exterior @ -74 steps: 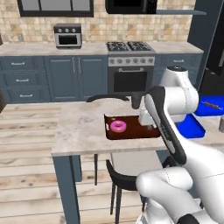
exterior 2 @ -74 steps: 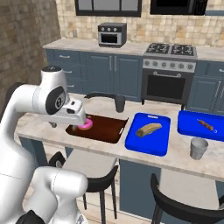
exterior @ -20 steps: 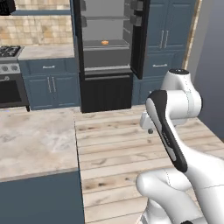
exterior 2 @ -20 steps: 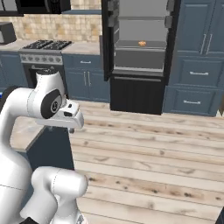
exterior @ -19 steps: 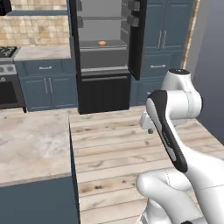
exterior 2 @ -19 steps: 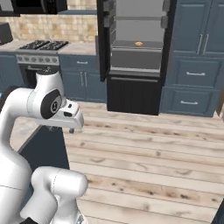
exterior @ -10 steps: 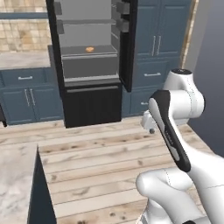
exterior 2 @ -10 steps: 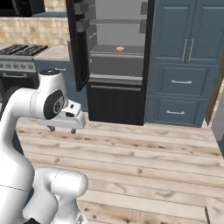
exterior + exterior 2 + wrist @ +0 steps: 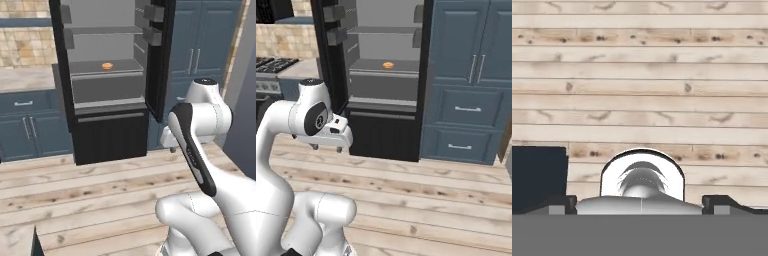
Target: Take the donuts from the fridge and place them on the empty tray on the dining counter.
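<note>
Ahead, open fridge (image 9: 107,132), orange-tan donut (image 9: 106,65) on shelf (blue cabinets (image 9: 468,80) beside), end effector (image 9: 641,200) spread apart, empty.

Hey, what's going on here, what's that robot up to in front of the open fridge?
The robot faces the fridge, whose doors stand open. One orange-tan donut sits on a middle shelf, untouched. The arm is folded close to the body, and the gripper points down at the wooden floor with its jaws open and nothing in them. It looks set to reach in for that donut next, though no reach has begun.
</note>
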